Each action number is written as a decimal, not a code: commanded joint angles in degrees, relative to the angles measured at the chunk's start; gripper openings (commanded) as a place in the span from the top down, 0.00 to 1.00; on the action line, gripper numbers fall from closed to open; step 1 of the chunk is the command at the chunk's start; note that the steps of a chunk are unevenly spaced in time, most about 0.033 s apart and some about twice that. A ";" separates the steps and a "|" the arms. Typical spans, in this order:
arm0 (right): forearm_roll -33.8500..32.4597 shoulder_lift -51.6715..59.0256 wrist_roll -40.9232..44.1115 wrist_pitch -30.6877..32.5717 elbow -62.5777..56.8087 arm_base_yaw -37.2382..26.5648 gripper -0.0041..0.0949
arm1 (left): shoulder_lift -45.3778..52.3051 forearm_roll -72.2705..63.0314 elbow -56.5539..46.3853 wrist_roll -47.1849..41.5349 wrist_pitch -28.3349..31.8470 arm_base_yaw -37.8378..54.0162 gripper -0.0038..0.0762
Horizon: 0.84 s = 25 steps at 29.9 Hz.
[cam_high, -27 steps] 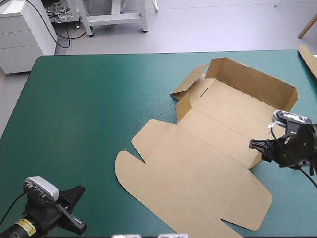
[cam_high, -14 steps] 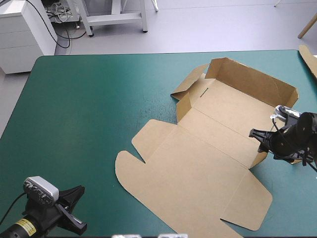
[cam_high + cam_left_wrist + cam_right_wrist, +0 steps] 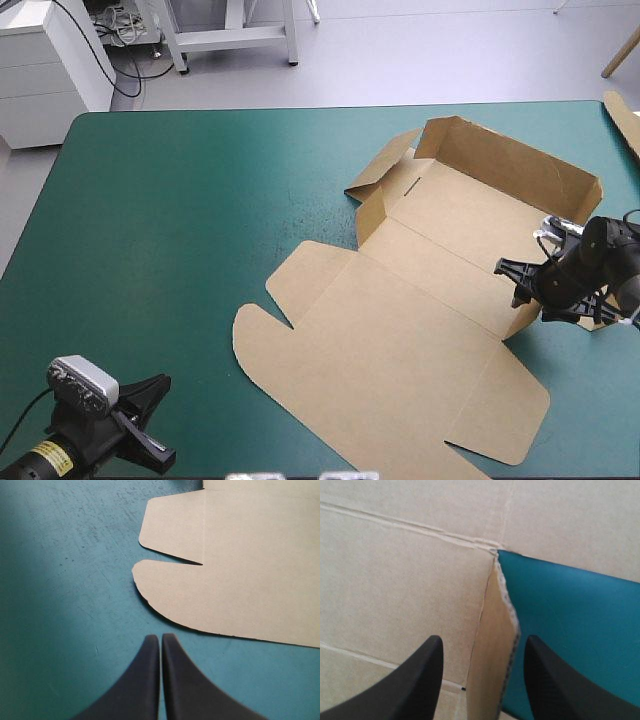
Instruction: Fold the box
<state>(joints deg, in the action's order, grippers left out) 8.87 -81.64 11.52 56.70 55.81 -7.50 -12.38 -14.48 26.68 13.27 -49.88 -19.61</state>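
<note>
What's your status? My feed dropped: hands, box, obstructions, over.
Left hand shut, over teal-green cover, short of the box. Right hand open, straddling raised side flap. Back wall up, lid flat. Nothing in the way.

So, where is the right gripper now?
In the high view the right gripper is at the table's right side, open, straddling the brown box's raised right wall.

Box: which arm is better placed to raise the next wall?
Right: the right gripper, jaws open, straddles the side flap of the box; the left gripper sits shut, short of it.
</note>
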 commanded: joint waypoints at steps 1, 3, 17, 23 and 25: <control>0.99 1.26 -0.55 -2.90 1.32 -0.37 0.50 | -0.70 -1.03 1.60 -0.22 3.90 0.03 0.96; 0.99 1.26 -0.55 -3.01 1.32 -0.37 0.52 | -0.70 -1.03 1.60 -0.22 3.90 0.03 0.96; 0.68 -1.40 -1.88 -0.82 1.32 -0.37 0.98 | -0.70 -1.03 1.60 -0.22 3.90 0.03 0.96; -2.43 -1.45 -3.78 -0.52 1.54 -0.37 0.98 | -0.70 -1.03 1.60 -0.22 3.90 0.03 0.96; -3.12 -1.45 -5.19 -0.52 1.92 -0.37 0.98 | -0.70 -1.03 1.60 -0.22 3.90 0.03 0.96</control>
<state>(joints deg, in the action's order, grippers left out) 7.51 -84.47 9.37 55.97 55.86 -7.50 -12.38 -14.48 26.68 13.27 -49.93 -19.61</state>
